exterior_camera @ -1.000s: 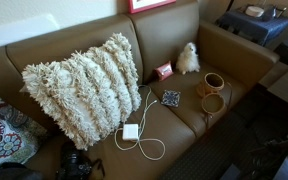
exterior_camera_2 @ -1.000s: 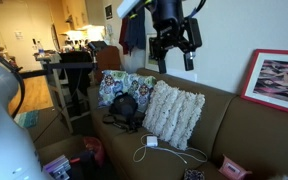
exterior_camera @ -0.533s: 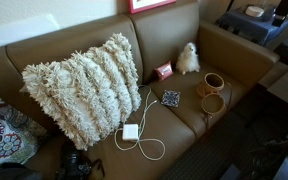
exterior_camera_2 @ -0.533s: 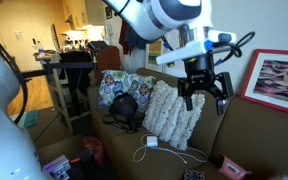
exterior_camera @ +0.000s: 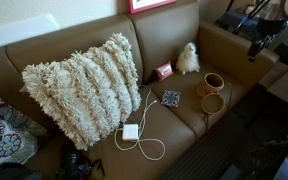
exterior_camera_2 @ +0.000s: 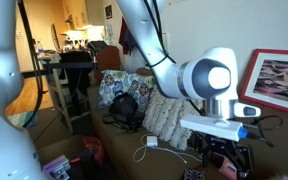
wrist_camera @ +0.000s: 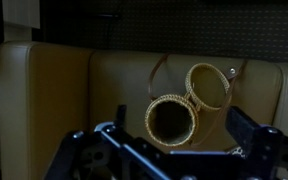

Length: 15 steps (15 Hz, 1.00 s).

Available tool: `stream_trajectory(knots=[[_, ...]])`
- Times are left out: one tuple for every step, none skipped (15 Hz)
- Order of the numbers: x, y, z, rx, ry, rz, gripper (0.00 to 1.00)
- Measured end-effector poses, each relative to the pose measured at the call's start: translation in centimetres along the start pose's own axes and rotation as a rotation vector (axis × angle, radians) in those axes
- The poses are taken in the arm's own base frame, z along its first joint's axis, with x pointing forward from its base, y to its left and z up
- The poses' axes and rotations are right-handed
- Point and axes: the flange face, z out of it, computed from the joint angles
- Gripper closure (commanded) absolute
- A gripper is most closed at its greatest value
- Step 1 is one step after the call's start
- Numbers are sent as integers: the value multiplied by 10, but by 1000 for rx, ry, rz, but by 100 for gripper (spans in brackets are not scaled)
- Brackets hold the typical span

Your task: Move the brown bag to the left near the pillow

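Two pillows point(exterior_camera: 84, 85); one brown bag point(exterior_camera: 214, 84)

Soft indoor light — wrist view dim, blurred.

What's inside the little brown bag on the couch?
In the wrist view the brown bag shows its round open mouth with a lighter rim. Inside looks only dark; nothing sticks out. Its bottom is in shadow, so anything small down there is hidden.
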Motion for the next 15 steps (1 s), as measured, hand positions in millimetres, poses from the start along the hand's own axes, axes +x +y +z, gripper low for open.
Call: stream_trajectory(knots=[[3, -1, 20, 7, -5, -13, 0], [5, -4, 37, 11, -8, -29, 0], [7, -8, 54, 15, -9, -43, 0], [8, -13, 70, 19, -11, -57, 0], [10, -18, 84, 21, -13, -72, 0], [11, -23, 98, 25, -19, -84, 0], [12, -28, 110, 27, -22, -96, 0], [12, -31, 122, 29, -27, -111, 0], [13, -35, 133, 33, -29, -132, 0], [12, -40, 143, 36, -24, -152, 0], [12, -44, 150, 38, -9, -167, 0], [12, -47, 154, 38, 15, -176, 0], [13, -49, 155, 37, 40, -187, 0], [14, -51, 154, 34, 66, -198, 0], [17, -52, 149, 29, 90, -209, 0]])
